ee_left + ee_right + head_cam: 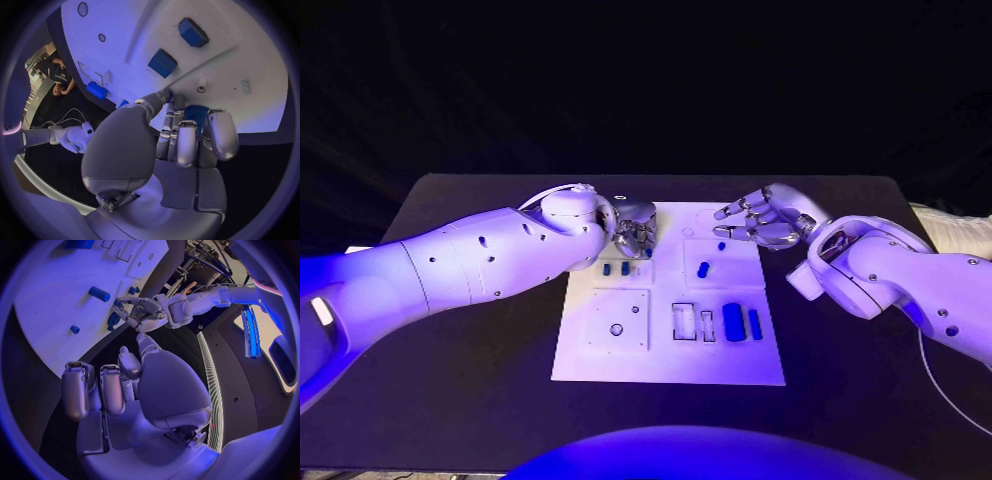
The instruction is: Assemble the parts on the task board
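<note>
Left hand: my left hand (629, 224) is over the far left part of the board (589, 365); the left wrist view shows its fingers (186, 145) curled round a blue part (197, 113), which I hold just above the white surface.
Right hand: my right hand (764, 222) hangs at the board's far right edge, fingers apart and bent, nothing in them.
Board: white plate in the middle of the black counter (459, 380), its long side running away from me.
Parts, middle left: two small blue pieces (615, 268) side by side, just nearer me than my left hand.
Parts, middle right: one small slanted blue piece (704, 268), with a smaller one (720, 245) beyond it, near my right hand.
Parts, near right: a wide blue block (733, 322) and a slim blue bar (754, 322) lying parallel, beside two empty rectangular slots (685, 321).
Near left: a square panel (617, 320) with two round holes.
</note>
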`<action>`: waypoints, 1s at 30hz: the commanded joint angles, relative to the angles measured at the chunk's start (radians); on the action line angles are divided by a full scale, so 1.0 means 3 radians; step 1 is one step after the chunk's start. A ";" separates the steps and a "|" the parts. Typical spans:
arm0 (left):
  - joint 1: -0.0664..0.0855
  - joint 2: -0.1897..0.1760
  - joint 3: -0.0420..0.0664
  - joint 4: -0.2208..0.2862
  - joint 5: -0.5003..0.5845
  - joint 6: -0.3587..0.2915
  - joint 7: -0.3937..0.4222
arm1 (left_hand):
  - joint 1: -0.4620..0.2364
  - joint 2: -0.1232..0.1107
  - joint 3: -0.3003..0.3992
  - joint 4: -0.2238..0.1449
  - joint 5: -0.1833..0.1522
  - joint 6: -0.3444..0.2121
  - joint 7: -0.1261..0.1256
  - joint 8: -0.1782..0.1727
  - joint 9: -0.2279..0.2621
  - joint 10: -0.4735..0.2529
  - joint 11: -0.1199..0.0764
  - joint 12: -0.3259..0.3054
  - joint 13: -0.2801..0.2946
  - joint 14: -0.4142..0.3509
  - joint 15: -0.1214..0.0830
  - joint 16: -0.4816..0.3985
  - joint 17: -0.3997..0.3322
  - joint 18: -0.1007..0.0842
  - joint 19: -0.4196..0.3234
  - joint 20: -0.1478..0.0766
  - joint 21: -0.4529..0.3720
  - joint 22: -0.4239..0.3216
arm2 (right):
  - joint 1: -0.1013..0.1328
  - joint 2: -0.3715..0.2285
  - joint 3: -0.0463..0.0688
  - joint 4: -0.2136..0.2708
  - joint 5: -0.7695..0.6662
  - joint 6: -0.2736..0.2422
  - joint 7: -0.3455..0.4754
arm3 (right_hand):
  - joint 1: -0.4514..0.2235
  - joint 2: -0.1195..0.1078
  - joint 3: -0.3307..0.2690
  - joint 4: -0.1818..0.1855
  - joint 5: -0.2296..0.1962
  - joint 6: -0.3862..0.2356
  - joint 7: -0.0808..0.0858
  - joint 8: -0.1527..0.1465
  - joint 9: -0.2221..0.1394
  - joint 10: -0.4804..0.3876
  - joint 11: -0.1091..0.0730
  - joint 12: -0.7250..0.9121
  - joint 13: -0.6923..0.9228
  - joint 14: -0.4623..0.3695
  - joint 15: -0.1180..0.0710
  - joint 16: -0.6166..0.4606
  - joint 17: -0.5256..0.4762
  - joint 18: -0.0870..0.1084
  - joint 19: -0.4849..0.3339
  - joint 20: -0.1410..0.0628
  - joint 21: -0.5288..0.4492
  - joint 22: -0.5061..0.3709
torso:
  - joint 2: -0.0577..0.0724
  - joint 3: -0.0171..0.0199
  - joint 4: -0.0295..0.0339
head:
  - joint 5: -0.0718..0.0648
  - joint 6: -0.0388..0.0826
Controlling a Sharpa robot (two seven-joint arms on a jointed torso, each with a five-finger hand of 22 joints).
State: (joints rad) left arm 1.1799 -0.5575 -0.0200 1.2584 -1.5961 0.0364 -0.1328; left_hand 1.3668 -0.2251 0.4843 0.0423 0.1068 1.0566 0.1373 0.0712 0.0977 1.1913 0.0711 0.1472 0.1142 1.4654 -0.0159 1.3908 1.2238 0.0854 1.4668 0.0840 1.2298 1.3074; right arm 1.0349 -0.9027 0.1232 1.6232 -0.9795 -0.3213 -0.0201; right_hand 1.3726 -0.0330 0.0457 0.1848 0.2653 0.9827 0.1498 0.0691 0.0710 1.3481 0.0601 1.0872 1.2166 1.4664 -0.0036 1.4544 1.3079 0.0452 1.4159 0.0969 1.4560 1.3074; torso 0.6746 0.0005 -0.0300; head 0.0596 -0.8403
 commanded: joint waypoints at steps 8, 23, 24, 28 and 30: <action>-0.0031 0.0001 -0.0021 -0.0003 0.0043 0.0158 -0.0018 | -0.0031 0.0009 -0.0031 -0.0006 -0.0005 0.0017 0.0006 0.0011 0.0001 -0.0047 0.0014 -0.0038 -0.0015 0.0133 0.0024 -0.0001 -0.0008 -0.0049 0.0010 0.0019 -0.0024 0.0324 | -0.0005 0.0004 0.0000 0.0000 -0.0012 0.0047 0.0030 | 0.0017 0.0028 -0.0006 -0.0008 0.0007 0.0024 -0.0005 0.0001 -0.0001 0.0000 -0.0004 0.0014 0.0002 0.0219 -0.0031 -0.0004 0.0291 0.0022 -0.0015 0.0008 -0.0021 0.0195 | 0.0000 0.0000 0.0000 | -0.0003 -0.0002; -0.0032 0.0014 -0.0021 -0.0009 0.0063 0.0152 0.0041 | 0.0075 0.0133 0.0081 -0.0053 -0.0004 0.0154 -0.0024 0.0038 0.0009 0.0068 -0.0016 -0.0069 -0.0013 0.0134 0.0006 0.0015 -0.0002 -0.0048 0.0016 0.0017 -0.0012 0.0339 | -0.0007 0.0005 0.0000 -0.0001 -0.0012 0.0052 0.0027 | 0.0017 0.0028 -0.0006 -0.0008 0.0007 0.0024 -0.0005 0.0001 -0.0001 0.0000 -0.0004 0.0014 0.0002 0.0219 -0.0031 -0.0004 0.0291 0.0022 -0.0015 0.0008 -0.0021 0.0195 | 0.0000 0.0000 0.0001 | 0.0000 -0.0008; -0.0032 0.0014 -0.0021 -0.0010 0.0063 0.0152 0.0042 | 0.0081 0.0143 0.0091 -0.0056 -0.0008 0.0165 -0.0027 0.0041 0.0010 0.0079 -0.0020 -0.0071 -0.0012 0.0135 0.0003 0.0017 0.0000 -0.0048 0.0017 0.0015 -0.0012 0.0340 | -0.0007 0.0005 0.0000 -0.0001 -0.0012 0.0053 0.0027 | 0.0017 0.0028 -0.0006 -0.0008 0.0007 0.0024 -0.0005 0.0001 -0.0001 0.0000 -0.0004 0.0014 0.0002 0.0219 -0.0031 -0.0004 0.0291 0.0022 -0.0015 0.0008 -0.0021 0.0195 | 0.0001 0.0000 0.0001 | 0.0000 -0.0008; -0.0034 0.0016 -0.0021 -0.0019 0.0064 0.0145 0.0042 | 0.0114 0.0178 0.0131 -0.0080 -0.0027 0.0214 -0.0037 0.0053 0.0015 0.0132 -0.0034 -0.0076 -0.0008 0.0137 -0.0009 0.0025 0.0006 -0.0049 0.0020 0.0005 -0.0005 0.0347 | -0.0007 0.0005 0.0000 -0.0001 -0.0012 0.0053 0.0027 | 0.0017 0.0028 -0.0006 -0.0008 0.0007 0.0024 -0.0005 0.0001 -0.0001 0.0000 -0.0004 0.0014 0.0002 0.0219 -0.0031 -0.0004 0.0291 0.0022 -0.0015 0.0008 -0.0021 0.0195 | 0.0000 0.0000 0.0000 | 0.0002 -0.0008; -0.0036 0.0018 -0.0021 -0.0024 0.0064 0.0136 0.0045 | 0.0128 0.0193 0.0149 -0.0094 -0.0039 0.0234 -0.0039 0.0057 0.0017 0.0155 -0.0038 -0.0081 -0.0006 0.0137 -0.0013 0.0028 0.0009 -0.0049 0.0020 0.0001 -0.0005 0.0349 | -0.0007 0.0005 0.0000 -0.0001 -0.0012 0.0053 0.0027 | 0.0017 0.0028 -0.0006 -0.0008 0.0007 0.0024 -0.0005 0.0001 -0.0001 0.0000 -0.0004 0.0014 0.0002 0.0219 -0.0031 -0.0004 0.0291 0.0022 -0.0015 0.0008 -0.0021 0.0195 | -0.0001 0.0001 0.0000 | 0.0001 -0.0008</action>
State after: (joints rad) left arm 1.1788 -0.5535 -0.0202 1.2545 -1.5826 0.0379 -0.1244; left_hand 1.4064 -0.1777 0.5221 0.0134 0.0998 1.1202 0.1244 0.0845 0.1020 1.2333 0.0590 0.1270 0.1106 1.4654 -0.0158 1.3953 1.2254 0.0855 1.4668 0.0840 1.2258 1.3074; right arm 1.0338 -0.9022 0.1231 1.6224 -0.9794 -0.3198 -0.0200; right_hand 1.3726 -0.0330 0.0457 0.1848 0.2653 0.9827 0.1497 0.0691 0.0710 1.3482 0.0601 1.0872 1.2162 1.4665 -0.0036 1.4544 1.3076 0.0452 1.4159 0.0969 1.4560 1.3080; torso 0.6746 0.0004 -0.0298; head 0.0600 -0.8428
